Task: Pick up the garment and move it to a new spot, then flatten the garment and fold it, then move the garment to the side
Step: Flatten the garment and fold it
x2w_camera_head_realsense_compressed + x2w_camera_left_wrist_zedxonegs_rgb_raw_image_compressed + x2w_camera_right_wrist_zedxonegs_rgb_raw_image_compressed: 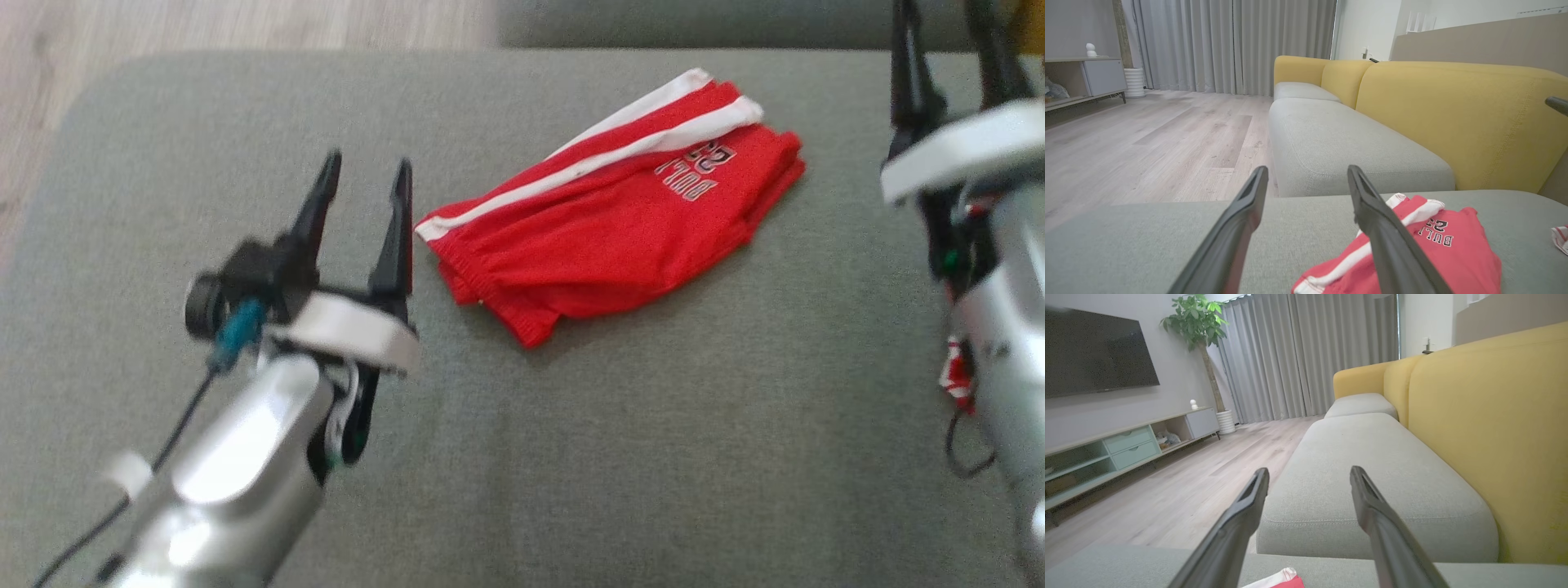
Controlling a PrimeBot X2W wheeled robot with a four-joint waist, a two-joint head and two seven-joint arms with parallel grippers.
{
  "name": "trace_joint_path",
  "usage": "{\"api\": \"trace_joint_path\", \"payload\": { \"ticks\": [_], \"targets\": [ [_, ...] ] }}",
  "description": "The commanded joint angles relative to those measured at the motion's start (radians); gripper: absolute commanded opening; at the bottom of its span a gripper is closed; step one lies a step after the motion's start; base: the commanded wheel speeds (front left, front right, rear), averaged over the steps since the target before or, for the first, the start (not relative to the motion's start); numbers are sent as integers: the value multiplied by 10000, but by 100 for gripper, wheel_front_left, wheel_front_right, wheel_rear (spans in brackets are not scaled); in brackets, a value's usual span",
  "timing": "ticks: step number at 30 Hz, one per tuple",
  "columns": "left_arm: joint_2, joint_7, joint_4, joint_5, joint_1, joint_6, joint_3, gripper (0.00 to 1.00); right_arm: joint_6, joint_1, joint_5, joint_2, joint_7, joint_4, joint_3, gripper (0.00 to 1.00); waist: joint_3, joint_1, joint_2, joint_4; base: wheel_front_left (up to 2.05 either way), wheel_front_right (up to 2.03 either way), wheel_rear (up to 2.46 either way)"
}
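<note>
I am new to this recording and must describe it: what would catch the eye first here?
The red shorts with white stripes stand out first, lying folded on the grey seat. Then the two open pincers: the left pincer near the shorts' left end, the right pincer at the head view's right edge. The yellow backrest is bright in the wrist views.

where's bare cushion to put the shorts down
Biggest bare patch: grey cushion on the robot's side of the red shorts, between the left gripper and right gripper. Another lies left of the shorts, beyond the left gripper's tips. Tight by the right gripper.
</note>
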Motion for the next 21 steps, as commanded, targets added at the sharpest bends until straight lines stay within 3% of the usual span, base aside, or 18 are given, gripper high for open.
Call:
{"api": "trace_joint_path", "payload": {
  "ticks": [1,11,16,21],
  "targets": [
    [326,-93,-350,176,127,114,568,100,-7,501,-211,232,-102,-645,-280,100,-419,2,0,-269,0,0,0],
    [151,-94,-690,1224,2720,4,1531,100,-7,4796,-1923,2170,30,-3057,-2236,100,-1331,2,0,-676,0,0,0],
    [-117,-94,-813,1585,3576,-125,1993,100,-7,6096,-2335,2529,207,-3769,-2442,100,-1521,2,0,-764,0,0,0],
    [-490,-94,-906,2065,4180,-375,2551,100,-7,6943,-2014,2614,378,-4465,-2474,100,-1554,2,0,-795,0,0,0]
  ]
}}
